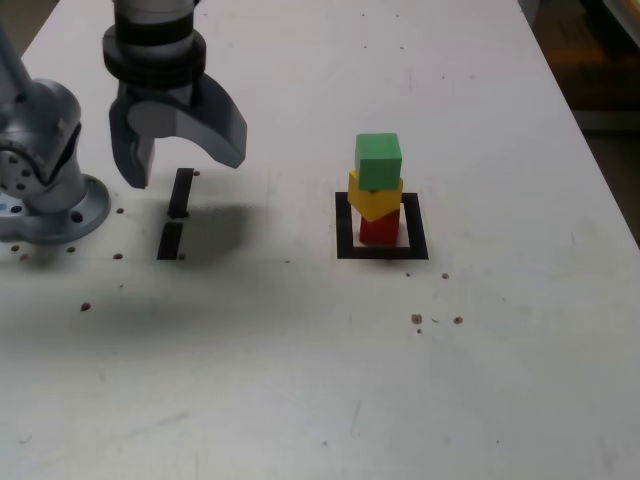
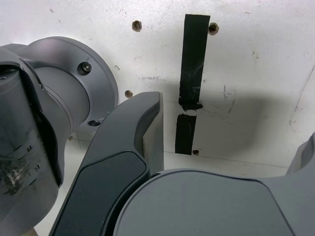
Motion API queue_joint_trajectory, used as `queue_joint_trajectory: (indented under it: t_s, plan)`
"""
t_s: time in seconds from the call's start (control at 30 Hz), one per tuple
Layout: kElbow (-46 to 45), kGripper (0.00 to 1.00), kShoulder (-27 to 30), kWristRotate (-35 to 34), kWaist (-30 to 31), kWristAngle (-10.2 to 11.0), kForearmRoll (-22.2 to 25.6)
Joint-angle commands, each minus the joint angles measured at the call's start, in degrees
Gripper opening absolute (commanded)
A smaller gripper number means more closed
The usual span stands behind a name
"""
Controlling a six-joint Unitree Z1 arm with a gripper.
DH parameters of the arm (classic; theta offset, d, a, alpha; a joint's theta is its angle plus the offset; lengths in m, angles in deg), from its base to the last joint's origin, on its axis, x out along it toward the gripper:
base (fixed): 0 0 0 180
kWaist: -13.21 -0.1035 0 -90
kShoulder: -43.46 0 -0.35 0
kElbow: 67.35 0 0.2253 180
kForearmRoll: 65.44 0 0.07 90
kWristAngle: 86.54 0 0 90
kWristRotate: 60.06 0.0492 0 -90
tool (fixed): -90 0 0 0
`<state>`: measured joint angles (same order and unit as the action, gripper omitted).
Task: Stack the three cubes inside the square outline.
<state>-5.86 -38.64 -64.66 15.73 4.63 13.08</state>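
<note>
While gripper [image 1: 185, 160] hangs empty, apart | cubes [image 1: 378, 190] stacked inside outline [image 1: 345, 228]

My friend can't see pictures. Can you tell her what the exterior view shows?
A green cube sits on a yellow cube on a red cube, stacked inside a square outline on a white table. On the exterior view's left, the open, empty claw hangs above two black strips.

Bright overhead light — soft shadows, wrist foreground blurred.
</note>
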Motion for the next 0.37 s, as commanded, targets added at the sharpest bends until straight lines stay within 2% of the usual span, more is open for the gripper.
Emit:
queue_joint_trajectory:
  t_s: [0.0, 0.33]
  plan:
    - [-0.36, 1.0, 0.47, -0.07, -0.06, -0.16, 0.05]
    - [-5.43, 1.0, -0.66, 0.81, -0.06, -0.91, -2.29]
